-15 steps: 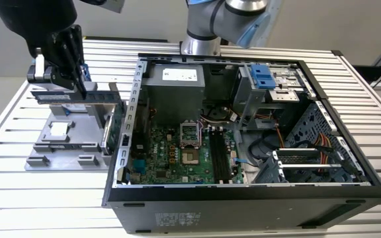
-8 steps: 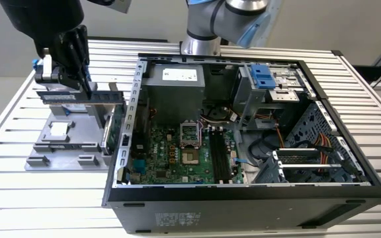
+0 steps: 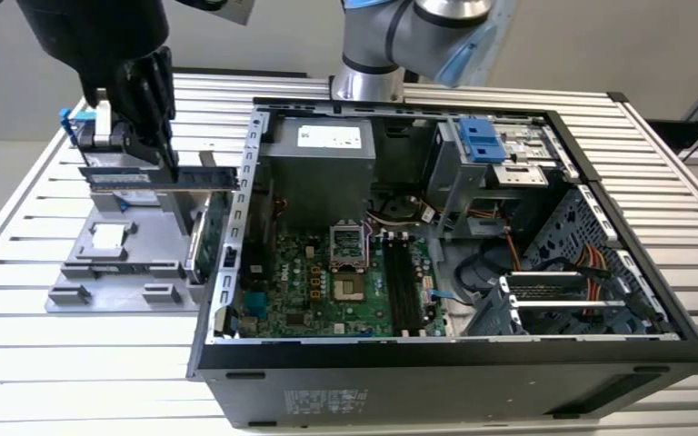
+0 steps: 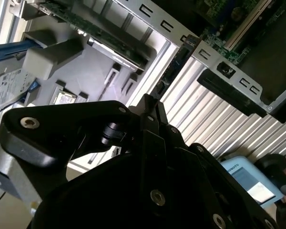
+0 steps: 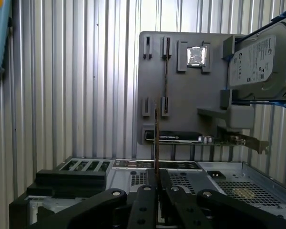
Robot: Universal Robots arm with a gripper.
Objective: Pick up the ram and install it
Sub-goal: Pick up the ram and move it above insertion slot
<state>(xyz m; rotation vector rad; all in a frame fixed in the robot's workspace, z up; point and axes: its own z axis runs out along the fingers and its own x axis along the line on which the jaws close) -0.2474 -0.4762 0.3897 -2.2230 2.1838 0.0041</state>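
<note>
Here, gripper (image 3: 163,171) pinching ram (image 3: 210,178), its middle hidden

Silver arm joint (image 3: 367,84), pale blue cap (image 3: 462,56), black screw-studded pincer (image 5: 157,177)

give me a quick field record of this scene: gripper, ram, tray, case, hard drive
gripper: shut on ram
ram: held over the tray, outside the case
tray: gray, on the slatted table, to the exterior view's left of the case
case: open, motherboard exposed
hard drive: in blue frame, on the tray
</note>
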